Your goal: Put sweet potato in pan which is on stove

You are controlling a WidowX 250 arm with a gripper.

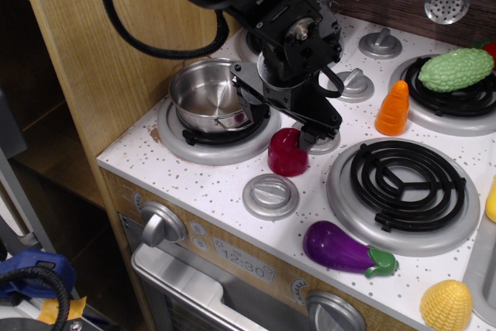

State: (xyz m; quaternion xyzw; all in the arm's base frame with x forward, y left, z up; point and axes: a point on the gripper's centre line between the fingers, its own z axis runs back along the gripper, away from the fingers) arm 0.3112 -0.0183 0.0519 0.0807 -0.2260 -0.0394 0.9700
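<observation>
The sweet potato [287,153], a glossy dark red lump, stands on the white speckled stove [194,180] between the two front burners. The pan [203,97], a small shiny steel pot, sits empty on the front left burner. My black gripper [280,120] hangs just above the sweet potato, its jaws apart. One finger [309,141] is at the sweet potato's upper right edge and the other reaches over the pan's right rim. It holds nothing.
An orange cone [393,108] and a green bumpy gourd [456,69] are at the back right. A purple eggplant [345,248] and a yellow lump [446,305] lie at the front right. A wooden wall [101,52] stands close left of the pan. Grey knobs [270,195] dot the top.
</observation>
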